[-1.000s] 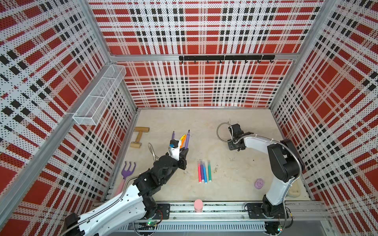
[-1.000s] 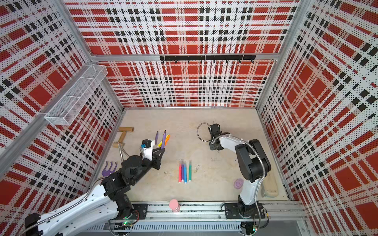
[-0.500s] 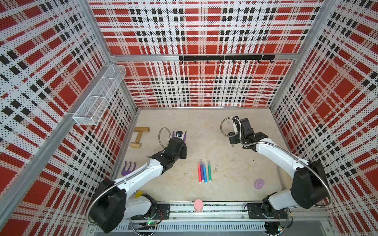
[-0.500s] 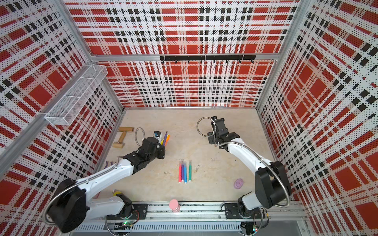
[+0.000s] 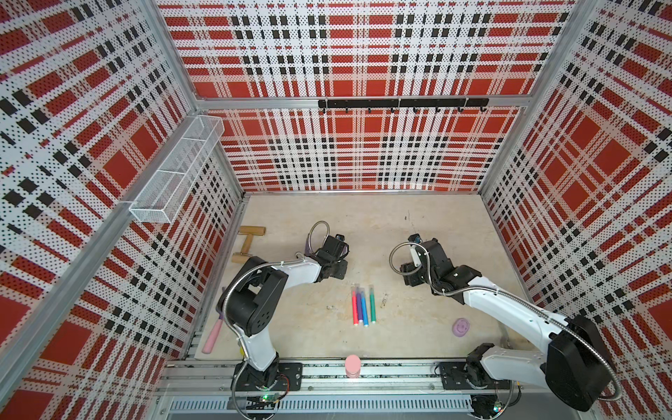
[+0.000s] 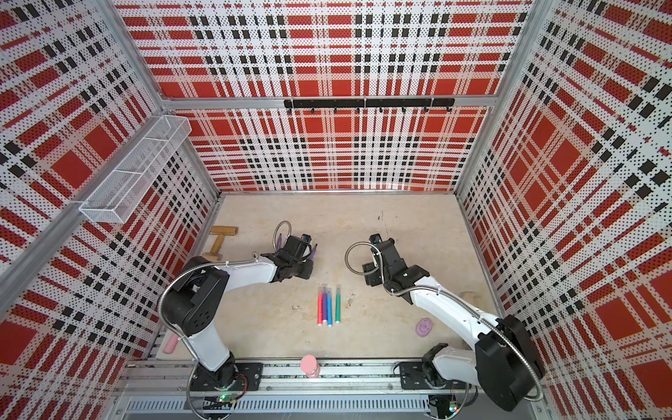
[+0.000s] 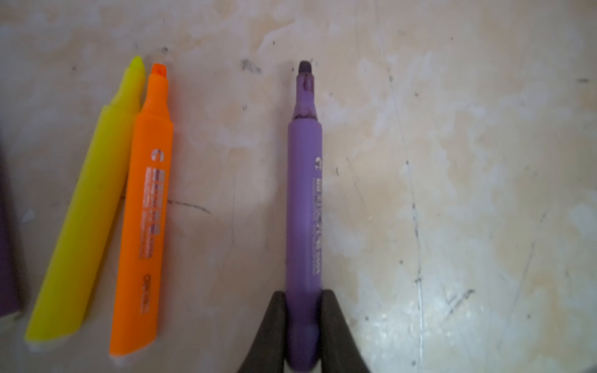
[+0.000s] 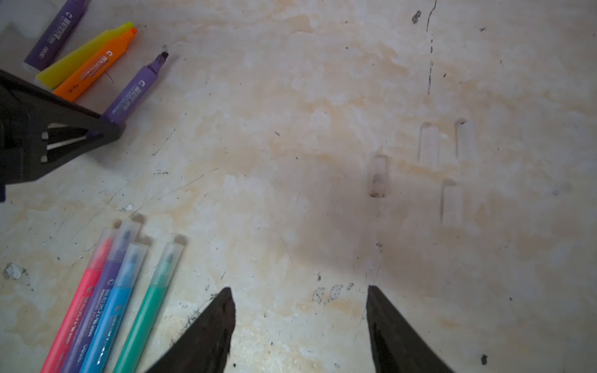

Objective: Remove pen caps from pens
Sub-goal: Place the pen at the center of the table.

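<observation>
My left gripper [image 7: 303,310] is shut on the rear end of an uncapped purple pen [image 7: 303,200], held low over the table with its tip bare. Beside it lie uncapped yellow [image 7: 87,219] and orange [image 7: 145,226] pens. Another purple pen [image 8: 55,35] lies past them. Pink, purple, blue and teal pens [image 5: 363,305] lie side by side mid-table with clear pen caps [image 8: 129,239] on them. My right gripper [image 8: 298,290] is open, with only bare table between its fingers. Several loose pen caps [image 8: 378,176] lie on the table ahead of it.
A wooden double-ended roller lies at the back left. A pink-handled fork [image 5: 212,336] lies along the left edge. A thick pink cylinder [image 5: 352,365] stands at the front rail and a lilac smiley disc [image 5: 461,327] sits front right. A wire basket [image 5: 174,171] hangs on the left wall.
My left arm has carried the purple pen back and down beside the yellow and orange pens. My right gripper's jaws have widened and that arm has shifted up and toward the front.
</observation>
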### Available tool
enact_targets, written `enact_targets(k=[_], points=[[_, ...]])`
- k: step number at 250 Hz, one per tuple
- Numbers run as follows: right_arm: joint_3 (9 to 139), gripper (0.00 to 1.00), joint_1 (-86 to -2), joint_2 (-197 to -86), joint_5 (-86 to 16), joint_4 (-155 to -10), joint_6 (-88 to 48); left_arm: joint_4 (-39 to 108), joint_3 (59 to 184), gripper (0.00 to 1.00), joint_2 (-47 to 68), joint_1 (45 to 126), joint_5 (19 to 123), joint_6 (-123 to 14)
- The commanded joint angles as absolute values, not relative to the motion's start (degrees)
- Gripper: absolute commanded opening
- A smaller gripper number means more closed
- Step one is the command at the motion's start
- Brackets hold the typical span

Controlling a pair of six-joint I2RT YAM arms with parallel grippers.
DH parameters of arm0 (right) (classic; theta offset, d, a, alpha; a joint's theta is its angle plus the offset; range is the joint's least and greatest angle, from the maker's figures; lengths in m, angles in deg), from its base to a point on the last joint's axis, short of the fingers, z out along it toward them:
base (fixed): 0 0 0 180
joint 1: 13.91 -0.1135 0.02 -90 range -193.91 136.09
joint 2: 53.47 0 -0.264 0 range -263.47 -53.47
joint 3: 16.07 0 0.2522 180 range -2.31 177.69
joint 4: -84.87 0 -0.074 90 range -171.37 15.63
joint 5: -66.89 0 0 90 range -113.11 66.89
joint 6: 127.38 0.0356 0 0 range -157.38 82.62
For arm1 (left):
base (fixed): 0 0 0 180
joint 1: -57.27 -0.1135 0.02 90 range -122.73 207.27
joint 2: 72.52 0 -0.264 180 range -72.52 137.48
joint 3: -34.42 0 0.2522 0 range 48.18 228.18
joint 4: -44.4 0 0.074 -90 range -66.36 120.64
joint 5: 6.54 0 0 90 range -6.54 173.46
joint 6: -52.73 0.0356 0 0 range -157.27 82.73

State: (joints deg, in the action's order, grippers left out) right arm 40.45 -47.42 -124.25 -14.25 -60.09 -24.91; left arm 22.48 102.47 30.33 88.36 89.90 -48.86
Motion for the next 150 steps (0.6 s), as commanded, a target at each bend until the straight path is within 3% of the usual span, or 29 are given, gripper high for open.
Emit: enact_targets(k=[1, 31, 77, 150], points=[[38.8, 0.69, -48.6, -122.0, -16.7, -65.8, -21.8, 19.7, 104.0, 0.03, 32.1, 88.0, 91.4, -48.4], [37.7, 0.69, -50.5, -122.1, -18.7, -68.3, -20.1, 19.4, 103.6, 0.08, 32.4, 88.0, 92.5, -49.0], [38.4, 0.7, -56.0, -125.5, -19.4, -71.8, -18.0, 19.2, 101.6, 0.32, 29.8, 88.2, 94.6, -50.0], [36.4, 0.67, -60.7, -132.5, -18.4, -76.9, -12.6, 23.9, 96.7, 0.45, 21.3, 87.7, 93.5, -49.7]])
